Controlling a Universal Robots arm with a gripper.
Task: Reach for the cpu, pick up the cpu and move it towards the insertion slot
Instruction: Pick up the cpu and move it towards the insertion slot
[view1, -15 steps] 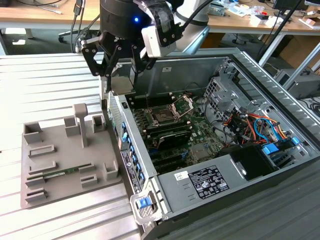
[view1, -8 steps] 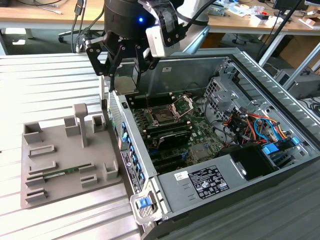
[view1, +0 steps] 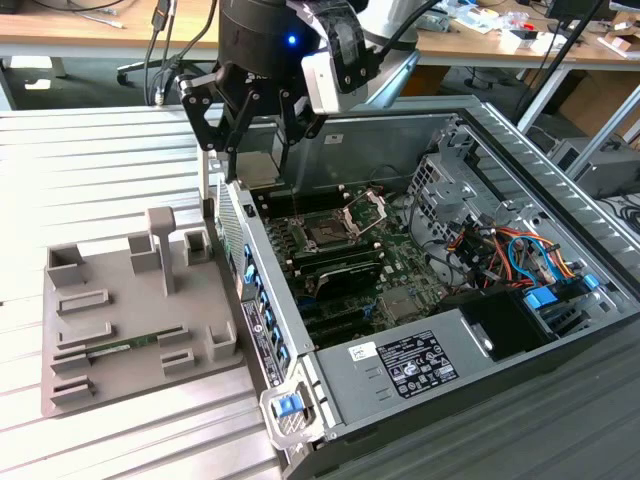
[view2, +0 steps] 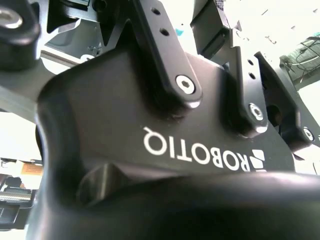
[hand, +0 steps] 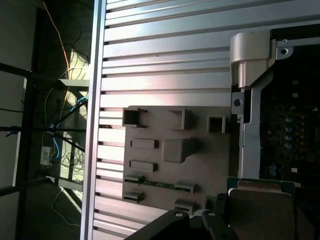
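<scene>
I am in the carrying step: my tool (view1: 256, 160) is closed on the cpu (view1: 258, 172), and the chip hangs flat between the fingers, lifted clear of everything. In the exterior view it sits above the wall of the open computer case (view1: 400, 135) that faces the grey tray (view1: 120, 320). The tray lies on the ribbed tabletop (view1: 100, 170) toward the exterior view's left, and a green memory stick (view1: 125, 348) rests in one of its recesses. In the first wrist view the cpu (hand: 260, 210) shows its pale top with a green edge, with the tray (hand: 150, 132) off to one side below.

The insertion slot (view1: 328, 233) lies lower and toward the exterior view's right, well apart from the chip, its metal bracket (view1: 366, 208) swung up and open. So I judge pickup done and the carry only partly made. The rest of it, I think, calls for holding the chip level, clearing the case wall, and lining its square up with the socket frame.
</scene>
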